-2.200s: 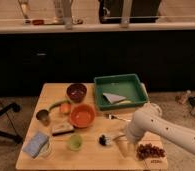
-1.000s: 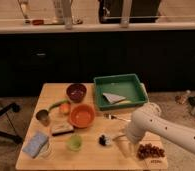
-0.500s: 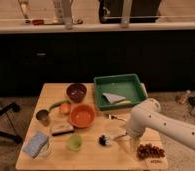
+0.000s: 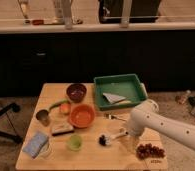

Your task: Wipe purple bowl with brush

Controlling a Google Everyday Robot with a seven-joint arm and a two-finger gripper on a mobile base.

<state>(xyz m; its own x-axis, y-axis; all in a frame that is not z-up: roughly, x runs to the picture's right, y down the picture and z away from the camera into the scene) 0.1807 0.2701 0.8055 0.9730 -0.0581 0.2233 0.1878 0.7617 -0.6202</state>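
The purple bowl (image 4: 76,92) stands at the back of the wooden table (image 4: 91,159), left of centre and just behind the orange bowl (image 4: 82,115). The brush (image 4: 110,138) lies flat on the table right of the green cup (image 4: 74,142). Its dark bristle head points left and its whitish handle runs right towards my arm. My gripper (image 4: 127,134) is low over the table at the handle's right end, mostly hidden by my white arm (image 4: 151,120). It is well to the right of and nearer than the purple bowl.
A green tray (image 4: 136,82) with a grey cloth stands at the back right. A fork (image 4: 116,118) lies in front of it. Grapes (image 4: 150,150) sit at the front right. A blue sponge (image 4: 36,144), a metal cup (image 4: 42,117) and a long green vegetable (image 4: 65,107) are on the left.
My arm's elbow has lifted slightly up and to the left. The brush and the bowls have stayed where they were.
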